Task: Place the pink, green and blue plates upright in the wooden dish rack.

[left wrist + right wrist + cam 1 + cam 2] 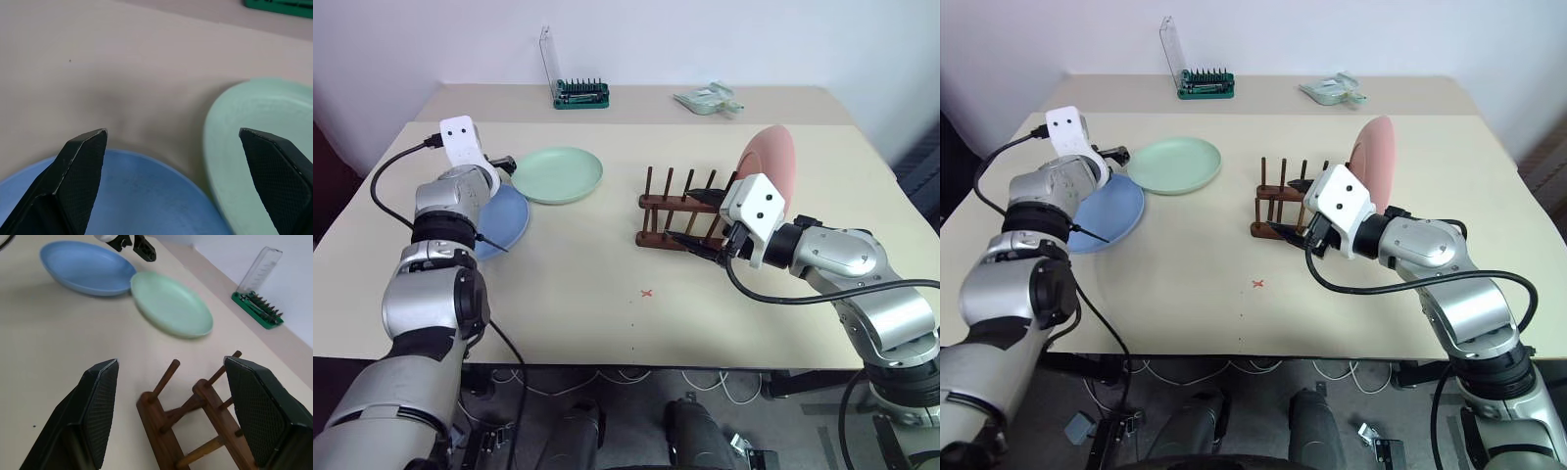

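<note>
A small dark brown wooden dish rack (683,213) with upright pegs sits mid-worktop (607,294). A round pink plate (769,162) stands upright at its far right end. The round pale green plate (557,174) and round blue plate (1107,213) lie flat, edges just beside each other. The left tool (1116,154), fingers spread, hovers over them. The right tool (705,223), spread, flanks the rack's near end. No writing is readable.

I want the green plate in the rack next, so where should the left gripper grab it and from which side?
Probably the green plate by its raised rim on the edge nearest the left gripper. It lies flat on the table, so only the thin lip offers a pinch: one finger over it, one under. That edge almost meets the blue plate; come in just beyond it.
</note>
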